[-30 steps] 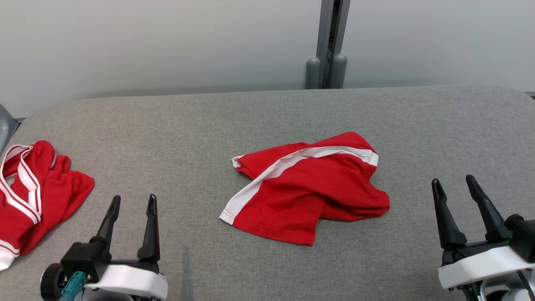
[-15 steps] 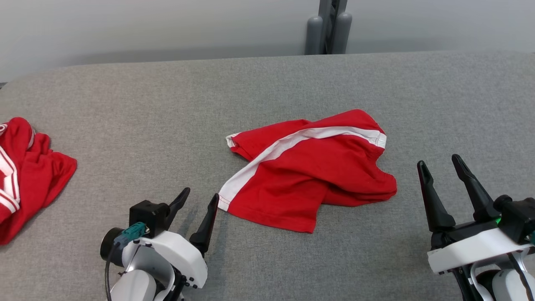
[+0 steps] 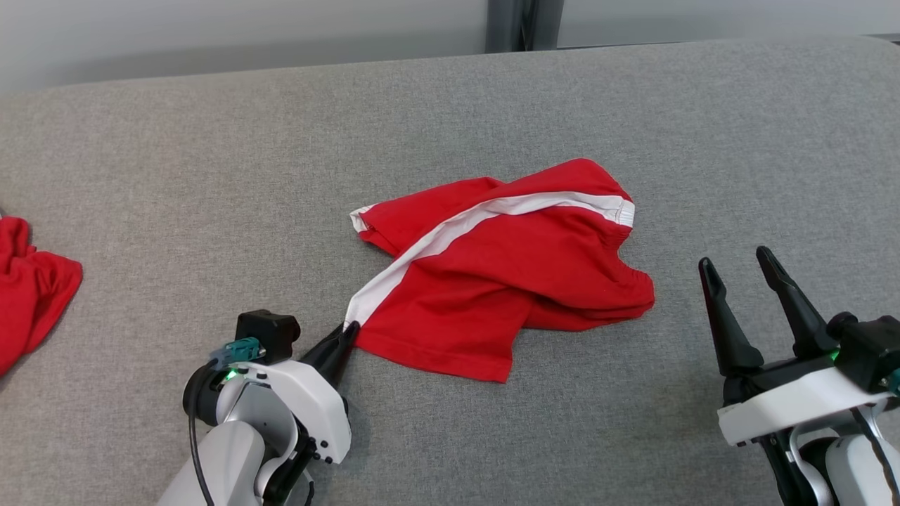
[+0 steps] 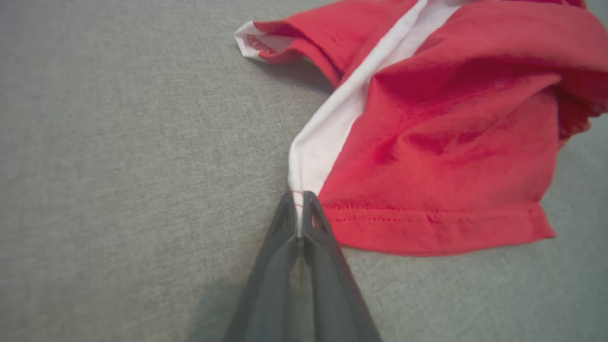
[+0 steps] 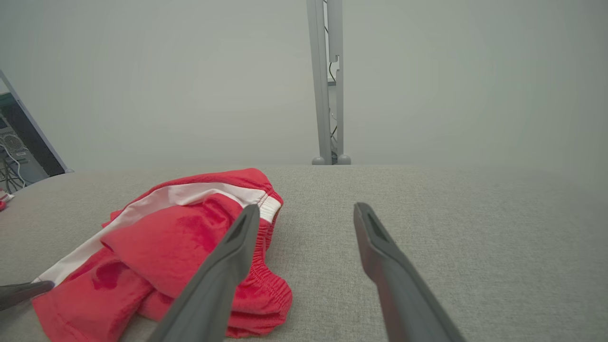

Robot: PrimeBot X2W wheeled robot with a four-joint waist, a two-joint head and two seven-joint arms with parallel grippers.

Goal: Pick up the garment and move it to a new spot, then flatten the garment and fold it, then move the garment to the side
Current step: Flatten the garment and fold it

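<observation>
Grey woven cloth covers the wide table [image 3: 211, 176], coarse-grained and matt. Near its middle lies the garment [image 3: 506, 281], a pair of soft red shorts, crumpled and folded over on itself, with a white stripe [image 3: 450, 235] running slantwise from the gathered waistband on the right down to the near left hem corner. At the table's left edge, well apart, a second red garment [image 3: 31, 295] lies bunched, cut off by the frame. A grey metal post [image 3: 524, 24] stands behind the far edge.

The right gripper [image 3: 735, 258] hovers just right of the shorts, clear of them, its long dark tapered fingers spread wide with nothing between them. The left gripper [image 4: 298, 209] has its fingers pinched together on the stitched hem corner, right where the white stripe ends; a sliver of cloth shows between the tips.

A second ago that left claw stood wide open at the lower left, well away from the shorts; half a second ago it had reached the corner, still open. The right claw is as open as before.
</observation>
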